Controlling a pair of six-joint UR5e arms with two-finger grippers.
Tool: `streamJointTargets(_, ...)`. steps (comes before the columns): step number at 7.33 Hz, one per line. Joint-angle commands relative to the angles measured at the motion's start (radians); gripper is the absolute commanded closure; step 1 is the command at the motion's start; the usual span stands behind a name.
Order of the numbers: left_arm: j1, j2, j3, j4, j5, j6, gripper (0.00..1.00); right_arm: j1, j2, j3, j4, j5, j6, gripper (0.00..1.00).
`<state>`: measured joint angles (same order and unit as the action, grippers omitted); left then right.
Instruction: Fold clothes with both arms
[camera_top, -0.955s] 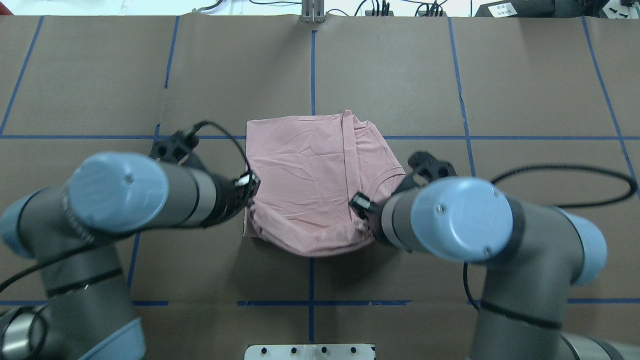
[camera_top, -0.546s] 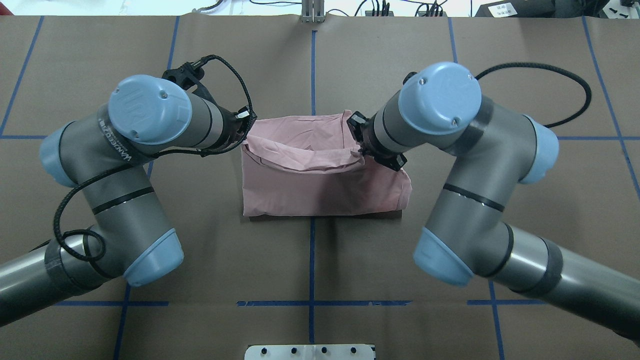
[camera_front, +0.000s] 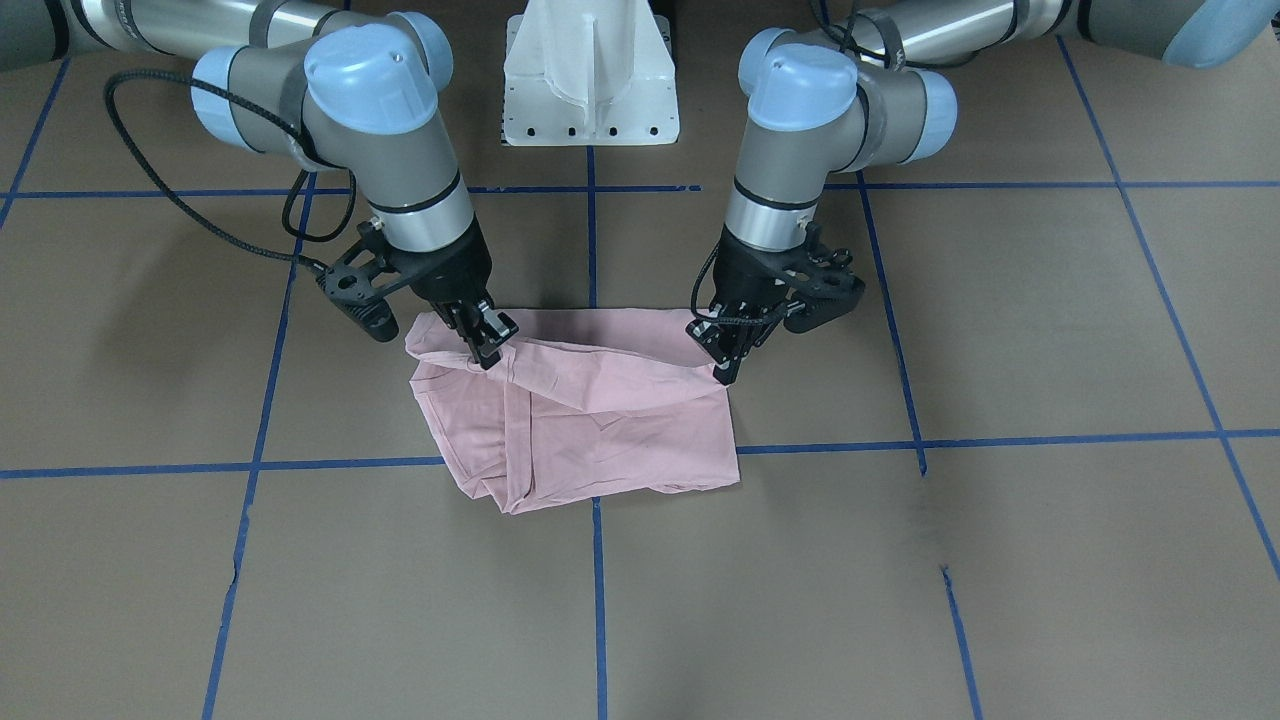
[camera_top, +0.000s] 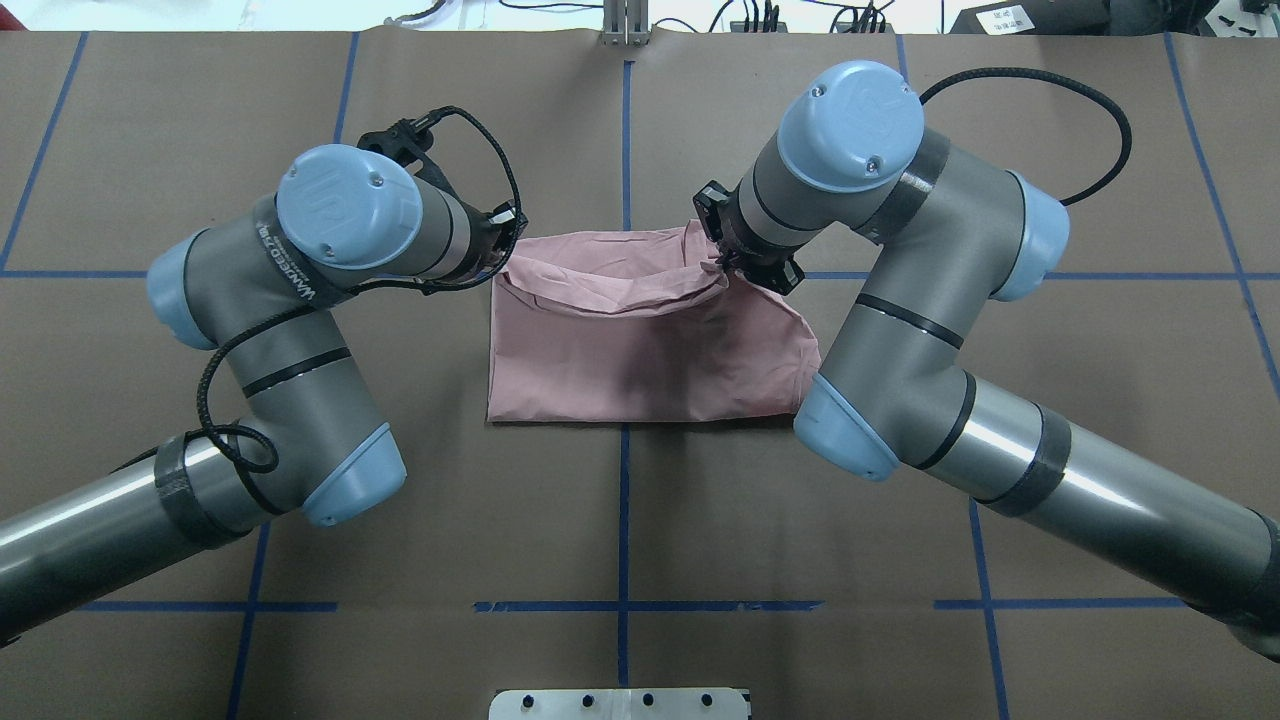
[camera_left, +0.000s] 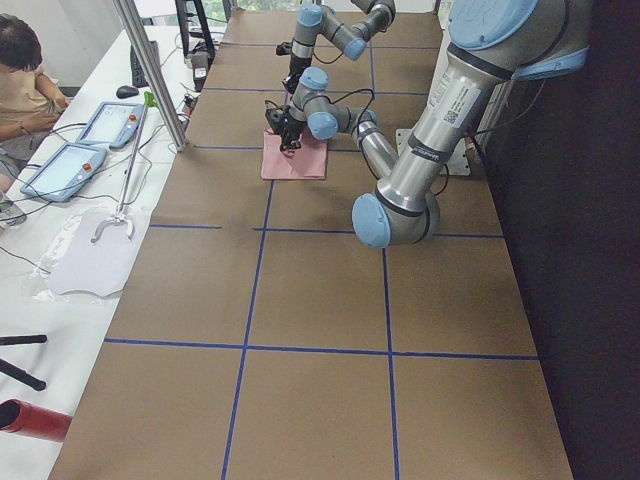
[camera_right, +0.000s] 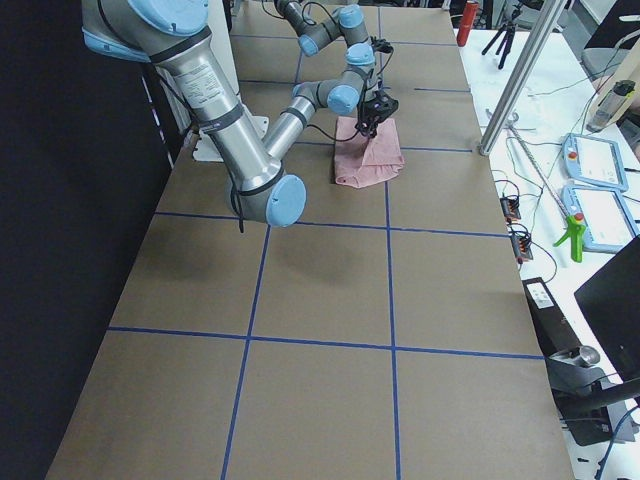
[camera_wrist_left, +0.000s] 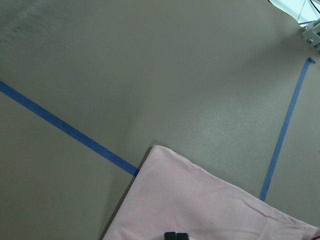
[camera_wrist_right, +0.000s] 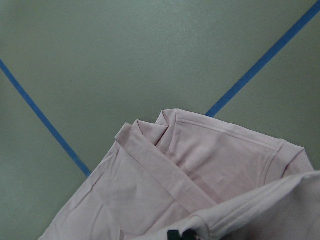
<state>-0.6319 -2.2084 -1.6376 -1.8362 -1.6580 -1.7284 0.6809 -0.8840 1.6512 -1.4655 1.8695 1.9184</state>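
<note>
The pale pink T-shirt (camera_top: 650, 360) lies in the middle of the brown table, plain side up, half folded. Its near edge is lifted and drawn over toward the far edge. My left gripper (camera_top: 503, 240) is shut on the lifted layer's left corner; in the front-facing view it is on the right (camera_front: 726, 362). My right gripper (camera_top: 722, 262) is shut on the right corner, where the collar and sleeve folds bunch (camera_wrist_right: 200, 165). It shows on the left in the front-facing view (camera_front: 486, 347). The left wrist view shows the shirt (camera_wrist_left: 210, 205) just ahead of the fingertips. The print is hidden.
Blue tape lines (camera_top: 624, 130) mark a grid on the table. The white pedestal base (camera_front: 590, 70) stands at the robot's side. Beyond the table's far edge are an operator (camera_left: 20, 70), teach pendants (camera_right: 590, 180) and a metal post (camera_left: 150, 70).
Both arms swung from the shirt's near side to its far side. They carried the near edge up and over toward the far edge, so the shirt's footprint is shorter.
</note>
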Motion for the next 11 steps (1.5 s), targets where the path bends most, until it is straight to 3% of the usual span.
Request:
streamJointTargets(1,-0.008,-0.033,0.184,-0.151,0.059,0.116,0.92,0.031,0.092,-0.313,0.226,0.046,-0.06,0.99)
streamJointTargets(2,-0.047,-0.031,0.308,-0.308,0.102,0.183,0.71,0.07,0.149,-0.528,0.399,0.046,-0.135,0.33)
streamJointTargets(3,-0.093,0.001,0.326,-0.398,0.101,0.281,0.4,0.157,0.17,-0.583,0.402,0.106,-0.259,0.0)
streamJointTargets(4,-0.094,0.019,0.314,-0.431,0.096,0.299,0.0,0.204,0.175,-0.573,0.39,0.152,-0.401,0.0)
streamJointTargets(6,-0.1,0.022,0.279,-0.434,0.087,0.32,0.0,0.247,0.127,-0.533,0.375,0.184,-0.436,0.0)
streamJointTargets(7,-0.136,0.03,0.275,-0.437,0.037,0.401,0.0,0.291,0.052,-0.477,0.375,0.239,-0.526,0.0)
streamJointTargets(9,-0.314,0.149,0.243,-0.44,-0.226,0.806,0.0,0.412,-0.065,-0.433,0.372,0.325,-0.78,0.0)
streamJointTargets(11,-0.508,0.263,0.246,-0.42,-0.376,1.213,0.0,0.556,-0.192,-0.435,0.35,0.419,-1.149,0.0)
